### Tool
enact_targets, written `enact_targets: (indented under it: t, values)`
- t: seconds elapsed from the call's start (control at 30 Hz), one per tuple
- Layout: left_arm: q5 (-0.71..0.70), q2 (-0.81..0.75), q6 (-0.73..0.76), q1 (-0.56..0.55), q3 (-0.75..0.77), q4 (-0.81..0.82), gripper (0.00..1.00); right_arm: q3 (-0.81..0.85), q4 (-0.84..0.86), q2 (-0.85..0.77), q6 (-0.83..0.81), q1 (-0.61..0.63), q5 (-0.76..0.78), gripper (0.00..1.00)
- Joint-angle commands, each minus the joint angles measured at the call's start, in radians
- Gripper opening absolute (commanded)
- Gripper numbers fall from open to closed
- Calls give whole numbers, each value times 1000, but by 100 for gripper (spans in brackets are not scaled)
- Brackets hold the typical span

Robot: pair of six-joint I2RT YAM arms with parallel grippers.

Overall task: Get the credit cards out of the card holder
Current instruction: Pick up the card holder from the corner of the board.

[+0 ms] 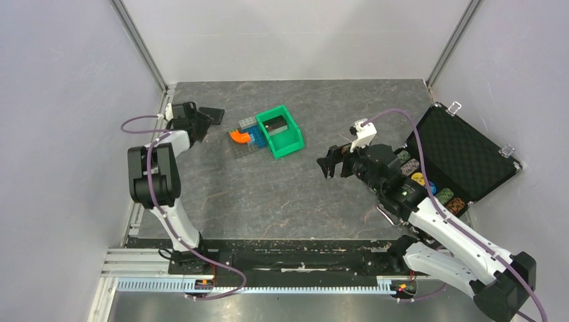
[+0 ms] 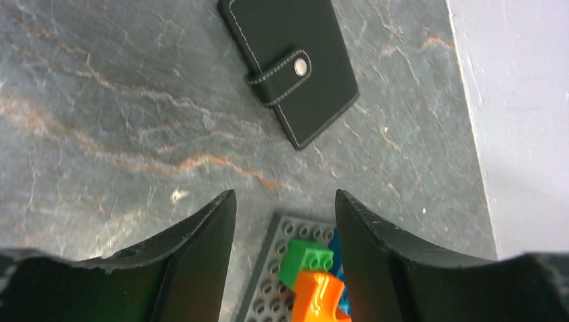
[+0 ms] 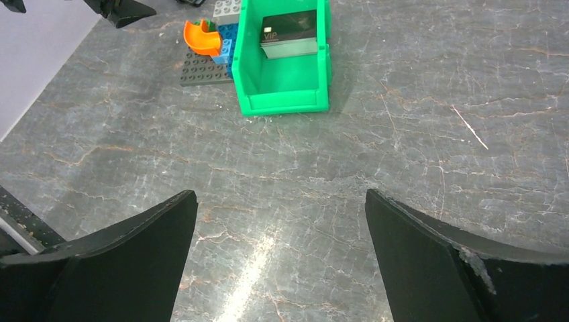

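Note:
The card holder [image 2: 288, 64] is a black stitched wallet with a snap strap. It lies closed on the table at the back left [image 1: 213, 114]. My left gripper [image 2: 285, 194] hovers just short of it, open, with nothing between its fingers. In the top view the left gripper [image 1: 199, 121] sits beside the holder without touching it. A black-and-white box marked VIP lies inside the green bin [image 3: 282, 94]. My right gripper [image 3: 280, 194] is wide open over bare table, to the right of that bin, and shows in the top view [image 1: 331, 163] at mid-table.
A grey brick baseplate [image 2: 268, 282] with a green brick [image 2: 305, 258] and an orange piece [image 2: 319, 295] lies to the right of my left fingers, next to the green bin [image 1: 285, 144]. An open black foam-lined case [image 1: 463, 151] with poker chips [image 1: 429, 181] stands at the right. White walls enclose the table.

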Motion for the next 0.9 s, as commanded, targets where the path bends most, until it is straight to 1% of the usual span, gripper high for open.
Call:
enact_targets:
  t: [0.0,0.17,0.3,0.53,0.73,0.87]
  values:
    - [-49,106,-30,11,106,58,62,26,42,39,-34,0,8,99]
    - [-58,209,-58,14,176,54,61,43,34,79,-53,-1,25,99]
    - [-54,257,-82,18,203,60,56,59,31,94,-61,0,28,99]
    - [-36,292,-97,20,208,76,36,72,37,105,-60,0,32,99]
    - [-42,312,-107,35,206,57,27,75,38,101,-41,-1,18,99]
    - [-39,305,-109,44,201,52,14,70,36,83,-28,-1,-4,99]
